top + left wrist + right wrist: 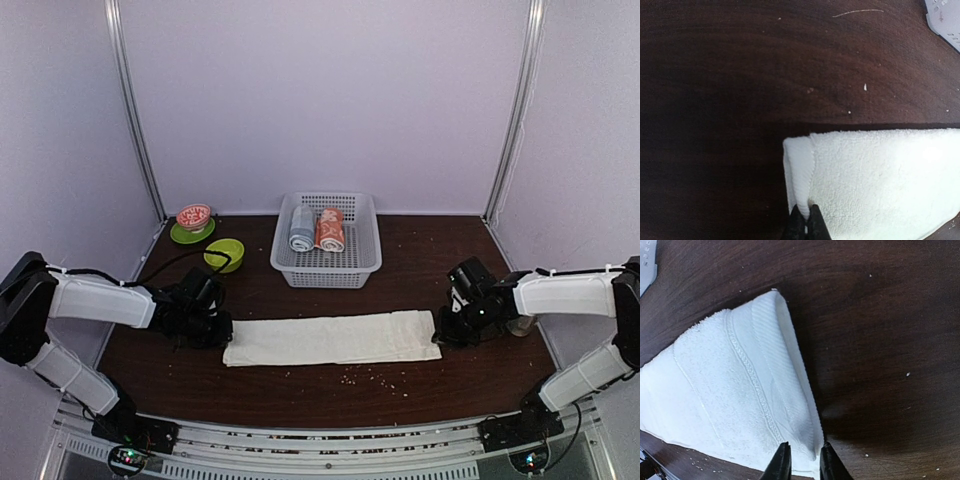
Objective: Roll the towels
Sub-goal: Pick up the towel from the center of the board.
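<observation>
Nearest to the left wrist camera is the left gripper (806, 226). Its dark tips are pressed together on the ribbed hem at the left end of the cream-white towel (880, 180), and only the tips come into the frame. The right gripper (805, 465) is also cut off at the bottom edge. Its tips stand a little apart with the towel's right corner between them, but I cannot tell if they squeeze it.

The towel is soft terry with a woven border. It lies folded into a long flat strip across the dark wooden bench (420, 260), in front of the basket (327, 275).

Only the top view shows the inside of this white plastic lattice basket: the salmon-orange towel (330, 230), rolled, beside a grey-blue roll (301, 228). A green bowl (224, 253) stands at the far left. Pale crumbs (370, 375) lie on the wood near the strip, too small to identify.
</observation>
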Tool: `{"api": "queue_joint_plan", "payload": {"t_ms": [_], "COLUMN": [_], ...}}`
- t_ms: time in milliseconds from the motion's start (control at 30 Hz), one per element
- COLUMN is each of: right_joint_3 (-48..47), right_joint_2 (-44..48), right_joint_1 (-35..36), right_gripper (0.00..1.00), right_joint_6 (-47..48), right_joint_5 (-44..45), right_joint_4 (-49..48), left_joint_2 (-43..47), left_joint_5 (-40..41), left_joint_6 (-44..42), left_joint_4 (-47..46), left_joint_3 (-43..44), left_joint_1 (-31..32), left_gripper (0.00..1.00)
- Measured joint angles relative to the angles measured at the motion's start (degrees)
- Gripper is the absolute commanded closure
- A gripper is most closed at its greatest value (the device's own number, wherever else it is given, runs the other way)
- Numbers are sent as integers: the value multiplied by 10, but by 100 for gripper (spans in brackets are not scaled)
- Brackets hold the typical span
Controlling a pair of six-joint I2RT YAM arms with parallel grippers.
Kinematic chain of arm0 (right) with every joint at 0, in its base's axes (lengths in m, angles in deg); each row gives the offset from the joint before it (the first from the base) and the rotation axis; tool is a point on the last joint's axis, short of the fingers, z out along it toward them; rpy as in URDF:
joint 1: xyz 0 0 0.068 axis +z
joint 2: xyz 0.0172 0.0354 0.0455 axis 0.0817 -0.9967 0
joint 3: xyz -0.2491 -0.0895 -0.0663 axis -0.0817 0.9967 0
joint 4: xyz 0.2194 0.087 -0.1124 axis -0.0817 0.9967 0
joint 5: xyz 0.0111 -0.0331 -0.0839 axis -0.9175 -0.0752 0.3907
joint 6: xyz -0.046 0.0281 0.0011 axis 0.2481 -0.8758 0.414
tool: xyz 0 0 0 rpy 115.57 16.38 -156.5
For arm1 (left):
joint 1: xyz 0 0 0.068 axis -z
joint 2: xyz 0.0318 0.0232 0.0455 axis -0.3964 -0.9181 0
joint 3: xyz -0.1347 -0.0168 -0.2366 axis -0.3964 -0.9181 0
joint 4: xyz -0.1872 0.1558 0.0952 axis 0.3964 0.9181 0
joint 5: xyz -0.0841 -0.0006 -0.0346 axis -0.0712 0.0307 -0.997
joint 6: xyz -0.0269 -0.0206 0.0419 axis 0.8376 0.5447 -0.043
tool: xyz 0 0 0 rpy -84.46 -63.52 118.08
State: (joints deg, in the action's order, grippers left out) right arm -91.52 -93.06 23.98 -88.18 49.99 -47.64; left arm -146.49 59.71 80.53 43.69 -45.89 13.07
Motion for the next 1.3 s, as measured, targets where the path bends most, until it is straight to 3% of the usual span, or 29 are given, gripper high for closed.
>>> {"api": "queue_joint_plan", "payload": {"t_ms": [433,733,967,1167,1300], "right_joint_3": [38,72,75,75,78], "right_joint_2": [45,47,35,31,30], "right_joint_1": [13,14,13,11,9], "right_gripper": [62,62,68,61,65], "right_joint_6": [-65,-126,-140,-144,-155], "right_joint_5": [-34,-39,-38,-34,-29], "right_joint_4": [-37,-87,-118,-126,-142], "left_joint_2": [-1,-1,-1,-1,-1], "left_joint_5": [-2,-7,-7,-7,-7], "left_joint_6": [0,0,0,0,0], "left_joint_4": [-6,-15,-18,-18,-20], "left_joint_3": [-2,-4,-5,-5,-7], "left_joint_1": [0,0,0,0,0], "left_gripper": [100,100,100,100,100]}}
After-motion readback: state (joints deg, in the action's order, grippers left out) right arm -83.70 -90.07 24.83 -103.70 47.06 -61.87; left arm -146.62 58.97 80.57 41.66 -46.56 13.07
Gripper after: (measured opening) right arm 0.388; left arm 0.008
